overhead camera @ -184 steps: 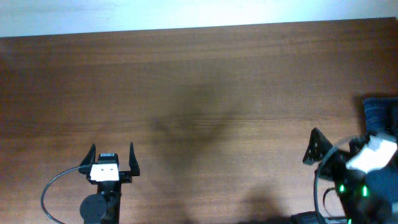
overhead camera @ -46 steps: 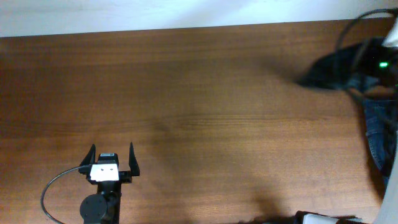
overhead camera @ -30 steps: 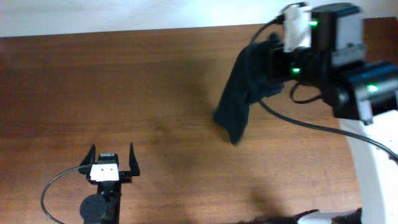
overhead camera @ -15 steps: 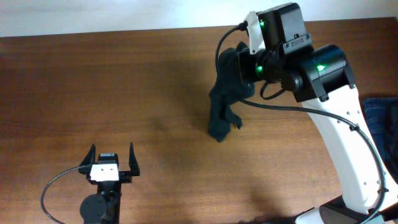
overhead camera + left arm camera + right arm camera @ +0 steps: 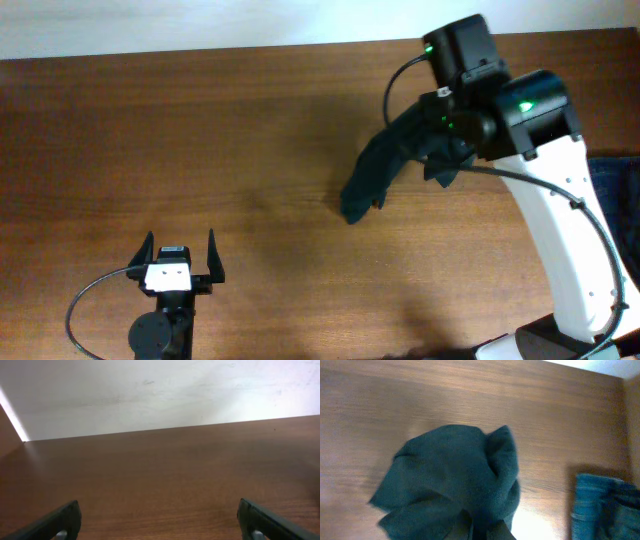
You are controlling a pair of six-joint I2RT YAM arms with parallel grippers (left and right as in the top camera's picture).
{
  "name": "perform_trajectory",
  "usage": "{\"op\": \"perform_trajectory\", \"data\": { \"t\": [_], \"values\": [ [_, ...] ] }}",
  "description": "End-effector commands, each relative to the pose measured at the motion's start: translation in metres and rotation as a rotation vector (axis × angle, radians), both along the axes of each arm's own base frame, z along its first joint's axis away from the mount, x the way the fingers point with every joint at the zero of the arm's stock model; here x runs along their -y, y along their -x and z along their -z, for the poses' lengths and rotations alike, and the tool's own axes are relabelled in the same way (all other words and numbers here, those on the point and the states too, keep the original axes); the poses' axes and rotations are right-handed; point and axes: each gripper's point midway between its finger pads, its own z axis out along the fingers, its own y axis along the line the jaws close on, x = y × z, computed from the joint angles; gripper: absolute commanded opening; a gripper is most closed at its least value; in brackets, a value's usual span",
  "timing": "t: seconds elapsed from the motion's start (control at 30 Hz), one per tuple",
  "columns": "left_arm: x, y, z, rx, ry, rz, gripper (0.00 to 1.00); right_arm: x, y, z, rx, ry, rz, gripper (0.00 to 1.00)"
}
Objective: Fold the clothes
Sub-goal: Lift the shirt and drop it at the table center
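The shirt (image 5: 378,175) hangs bunched over the table (image 5: 200,130) middle from your right gripper (image 5: 432,140), clamped on a fistful of cloth. That is likely to bring it where there is room to spread. The jeans (image 5: 612,175) lie well apart at the right edge. Your left gripper (image 5: 181,245) waits at the near edge, jaws wide, holding nothing, so only 1 arm carries.

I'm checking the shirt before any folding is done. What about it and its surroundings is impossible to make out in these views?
- Black T-shirt: bunched up, so logo, sleeves and collar are hidden in the overhead and right wrist views.
- Right gripper: fingers hidden by its own wrist from overhead, and by fabric in its own camera.
- Denim garment: cut off by the frame edge in both views.
- Whether the shirt's lower end touches the table: overhead cannot tell.
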Motion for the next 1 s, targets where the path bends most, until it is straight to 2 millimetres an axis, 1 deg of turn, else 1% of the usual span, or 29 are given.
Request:
{"op": "perform_trajectory", "data": {
  "t": [0.0,0.03,0.1,0.2,0.3,0.37,0.4,0.47,0.6,0.7,0.8,0.9,0.93,0.97],
  "values": [
    [-0.001,0.0,0.001,0.0,-0.013,-0.005,0.99,0.054,0.003,-0.02,0.059,0.052,0.148,0.04],
    [-0.001,0.0,0.001,0.0,-0.013,-0.005,0.99,0.062,0.003,-0.02,0.054,0.039,0.166,0.04],
    [-0.001,0.0,0.001,0.0,-0.013,-0.005,0.99,0.071,0.003,-0.018,0.039,0.014,0.163,0.04],
    [-0.001,0.0,0.001,0.0,-0.013,-0.005,0.99,0.093,0.004,-0.018,0.033,0.028,0.204,0.04],
    [-0.001,0.0,0.001,0.0,-0.013,-0.005,0.99,0.104,0.004,-0.019,0.035,0.035,0.221,0.04],
    [-0.001,0.0,0.001,0.0,-0.013,-0.005,0.99,0.103,0.001,-0.02,0.043,0.03,0.197,0.04],
    [-0.001,0.0,0.001,0.0,-0.013,-0.005,0.99,0.095,-0.002,-0.02,0.042,0.015,0.153,0.04],
    [-0.001,0.0,0.001,0.0,-0.013,-0.005,0.99,0.073,-0.008,-0.019,0.045,-0.041,0.06,0.04],
    [-0.001,0.0,0.001,0.0,-0.013,-0.005,0.99,0.037,-0.015,-0.014,0.039,-0.094,-0.041,0.04],
    [-0.001,0.0,0.001,0.0,-0.013,-0.005,0.99,0.004,-0.022,-0.003,0.013,-0.123,-0.124,0.04],
    [-0.001,0.0,0.001,0.0,-0.013,-0.005,0.99,-0.027,-0.031,0.016,-0.03,-0.14,-0.172,0.04],
    [-0.001,0.0,0.001,0.0,-0.013,-0.005,0.99,-0.063,-0.04,0.046,-0.1,-0.137,-0.239,0.04],
    [-0.001,0.0,0.001,0.0,-0.013,-0.005,0.99,-0.077,-0.042,0.057,-0.126,-0.145,-0.267,0.04],
    [-0.001,0.0,0.001,0.0,-0.013,-0.005,0.99,-0.095,-0.043,0.069,-0.156,-0.164,-0.306,0.04]
  ]
}}
